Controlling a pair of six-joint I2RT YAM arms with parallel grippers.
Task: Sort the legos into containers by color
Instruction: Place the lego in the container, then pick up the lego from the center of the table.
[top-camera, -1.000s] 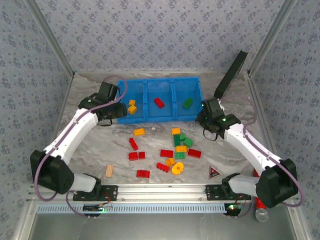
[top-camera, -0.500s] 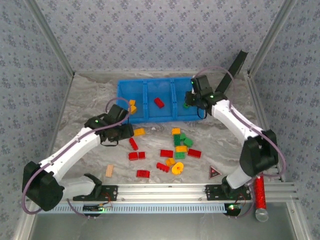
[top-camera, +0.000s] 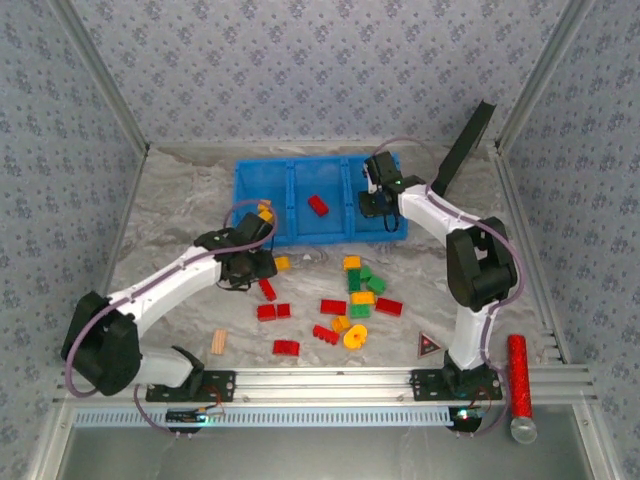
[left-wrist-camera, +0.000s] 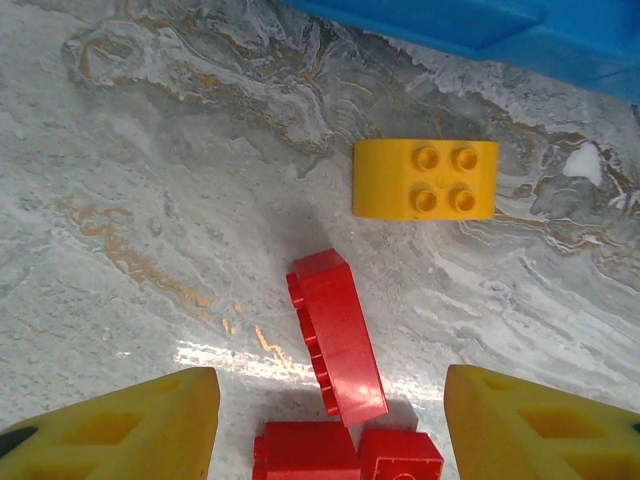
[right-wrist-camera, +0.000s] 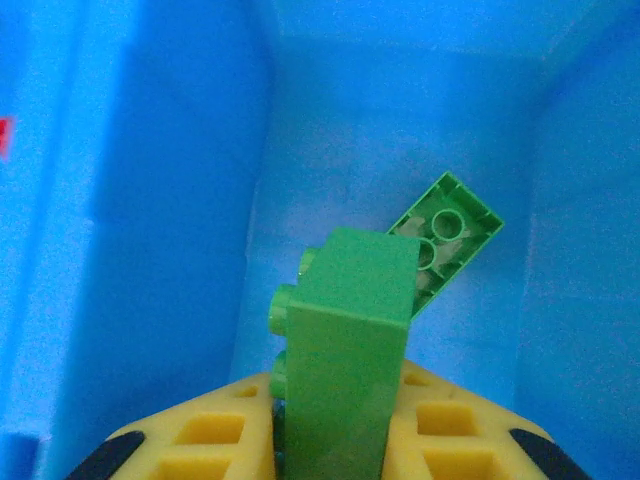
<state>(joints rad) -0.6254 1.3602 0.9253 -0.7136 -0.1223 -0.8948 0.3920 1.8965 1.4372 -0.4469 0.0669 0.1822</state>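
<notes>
- At the far side of the table (top-camera: 170, 200), a blue bin (top-camera: 300, 238) with three parts side by side.
- Above the right part, the right gripper (top-camera: 374, 203), squeezed tight on a green brick (right-wrist-camera: 350, 340) between its yellow fingers (right-wrist-camera: 190, 450).
- Green brick standing up on end in that grip, knobs sticking out to the left.
- Down on the floor of the same part, a second green brick (right-wrist-camera: 447, 232), lying at a slant near the middle.
- In the middle part, a red brick (top-camera: 318, 205). In the left part, yellow bricks (top-camera: 264, 212).
- Just in front of the bin, the left gripper (top-camera: 260, 268), with its fingers (left-wrist-camera: 130, 425) spread wide apart and holding nothing.
- Between those open fingers, down on the table, a long red brick (left-wrist-camera: 338, 335) tipped on its side.
- Just beside its near end, two red bricks (left-wrist-camera: 345, 455) next to each other.
- A bit past it, closer to the bin, a yellow brick (left-wrist-camera: 425, 180) with four knobs on top, not touching the long red brick.
- Loose in the middle of the table, a bunch of green and yellow bricks (top-camera: 362, 285), some red ones around them, and a yellow ring (top-camera: 354, 337).
- Near the front, a wooden block (top-camera: 218, 342) on the left and a dark triangle (top-camera: 427, 346) on the right.
</notes>
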